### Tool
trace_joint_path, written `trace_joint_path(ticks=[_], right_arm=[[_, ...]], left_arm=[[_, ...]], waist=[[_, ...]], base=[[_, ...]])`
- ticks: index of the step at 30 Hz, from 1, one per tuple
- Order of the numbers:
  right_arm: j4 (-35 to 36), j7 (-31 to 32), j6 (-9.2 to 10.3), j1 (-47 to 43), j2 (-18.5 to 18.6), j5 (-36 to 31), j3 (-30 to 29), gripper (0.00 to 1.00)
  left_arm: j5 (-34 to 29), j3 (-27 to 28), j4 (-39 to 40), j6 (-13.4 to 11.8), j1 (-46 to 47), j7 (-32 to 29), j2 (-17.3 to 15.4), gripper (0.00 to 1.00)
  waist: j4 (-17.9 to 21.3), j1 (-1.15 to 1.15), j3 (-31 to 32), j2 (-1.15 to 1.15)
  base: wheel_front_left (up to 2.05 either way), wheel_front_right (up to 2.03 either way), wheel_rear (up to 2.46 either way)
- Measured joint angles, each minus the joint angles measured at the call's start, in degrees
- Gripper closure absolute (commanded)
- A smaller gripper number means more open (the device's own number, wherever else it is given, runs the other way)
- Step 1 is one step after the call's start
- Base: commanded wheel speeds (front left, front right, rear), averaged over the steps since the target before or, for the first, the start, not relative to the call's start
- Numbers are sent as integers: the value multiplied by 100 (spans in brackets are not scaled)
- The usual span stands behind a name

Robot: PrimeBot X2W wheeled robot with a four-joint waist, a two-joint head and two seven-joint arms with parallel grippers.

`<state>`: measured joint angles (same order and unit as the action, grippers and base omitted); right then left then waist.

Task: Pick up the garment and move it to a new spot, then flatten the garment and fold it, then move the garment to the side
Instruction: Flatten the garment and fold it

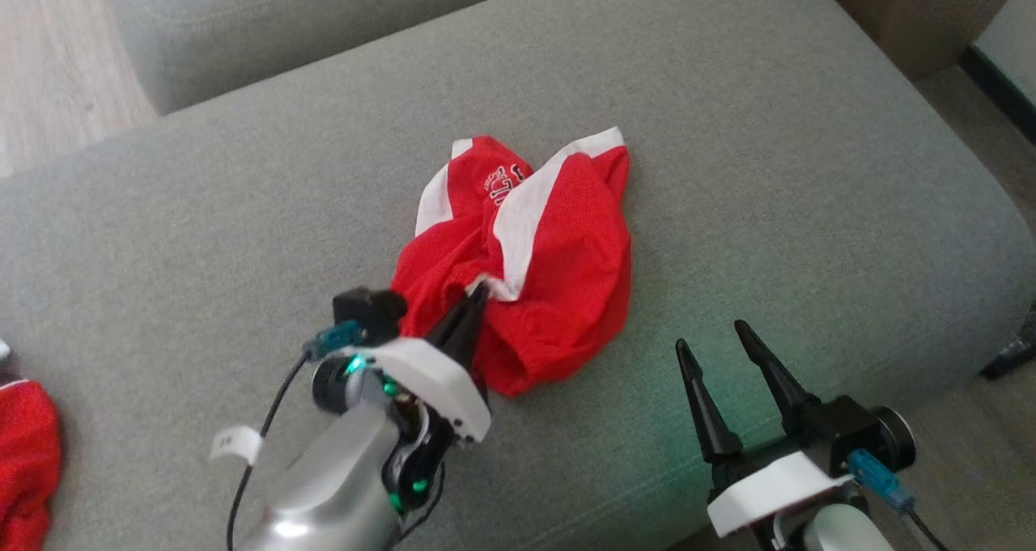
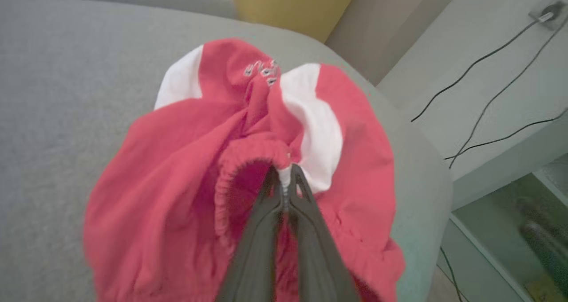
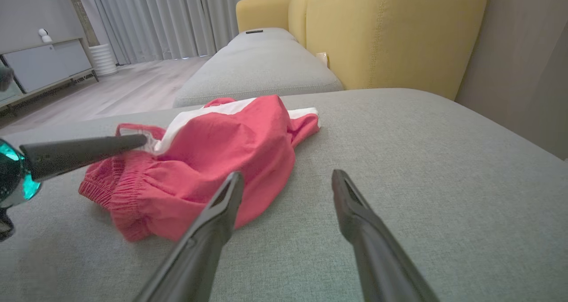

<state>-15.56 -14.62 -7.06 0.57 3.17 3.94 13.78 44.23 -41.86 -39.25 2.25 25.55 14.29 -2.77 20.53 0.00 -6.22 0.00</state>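
The garment [image 1: 534, 276] lies in a crumpled heap about the middle of the grey cushion [image 1: 769, 130]. It is a pair of red shorts with white side panels, bunched so the waistband faces the cushion's front edge. The left claw [image 1: 479, 290] is pinched tight on the cloth at that nearer side of the heap. Its tips nip a bit of white trim right where the gathered elastic band curls round. The right claw [image 1: 711, 333] hangs wide, holding nothing, over bare cushion close to the front edge. It sits toward the cushion's right end, just clear of the cloth.

From where I stand this looks like light, limp stuff. It will sag and trail from whatever point lifts it, and it won't keep any shape. Thin sports fabric can slide out of a narrow pinch, so the thick elastic band seems the safest place to take hold, since it gives the tips a ridge to bite on. The present grip looks to be on a small fold, so I'd judge it may lift only one layer. For flattening, a second hold on the band, apart from the first, would likely spread it.
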Motion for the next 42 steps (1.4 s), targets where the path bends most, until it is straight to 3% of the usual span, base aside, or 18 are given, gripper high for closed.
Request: trace_joint_path(ticks=[6, 10, 17, 23, 32, 42], right_arm=[[1, -1, 0, -70, -4, 1, -77, 0], [23, 0, 0, -293, -5, 0, -191, 0], [91, 0, 0, -478, -5, 1, -372, 0], [88, -1, 0, -466, 25, 123, -256, 0], [-368, 0, 0, 74, 488, 995, 319, 0], [-1878, 0, 0, 1632, 1176, 2688, 2399, 0]], left_arm=[[227, 31, 915, 358, 492, -298, -145, 100], [636, 162, 2138, 376, 452, -853, -570, 100], [1040, 374, 3996, -396, -1366, -1688, -2028, 100], [938, 554, 4159, -858, -2514, -1658, -2835, 100], [603, 609, 3606, -977, -2436, -1316, -2907, 100], [224, 530, 2930, -966, -1881, -1062, -2706, 100]], waist=[[6, 0, 296, 0], [-141, 0, 414, 0], [-672, 0, 522, 0], [-1187, 0, 520, 0], [-1800, 0, 393, 0], [-2151, 0, 83, 0]], base=[[0, 0, 0], [0, 0, 0], [0, 0, 0], [0, 0, 0], [0, 0, 0], [0, 0, 0]])
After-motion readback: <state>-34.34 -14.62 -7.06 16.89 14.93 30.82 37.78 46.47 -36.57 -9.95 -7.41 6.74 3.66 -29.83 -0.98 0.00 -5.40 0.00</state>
